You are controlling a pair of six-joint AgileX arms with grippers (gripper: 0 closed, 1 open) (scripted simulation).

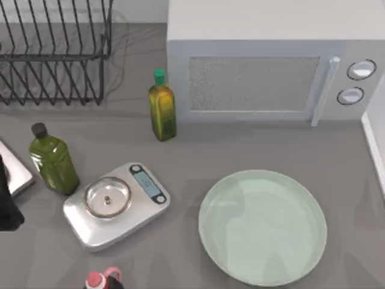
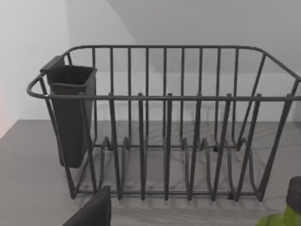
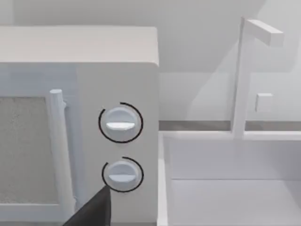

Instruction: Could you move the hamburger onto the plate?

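Evidently no grasp is begun: the plate [image 1: 263, 226] lies bare at the top view's lower right. The left hand [image 2: 91, 213] faces the dish rack [image 2: 164, 117], the right hand [image 3: 91, 212] the microwave [image 3: 94, 70]; how far either is open cannot be told. The hamburger must be sought and gripped next.

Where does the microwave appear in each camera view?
Top view: the microwave stands at the back, right of centre, behind the plate.
Right wrist view: the microwave's front is seen close up, with its door handle and both knobs.
Left wrist view: this camera faces the dish rack instead.
Shared landmark: the upper knob, seen in the top and right wrist views.
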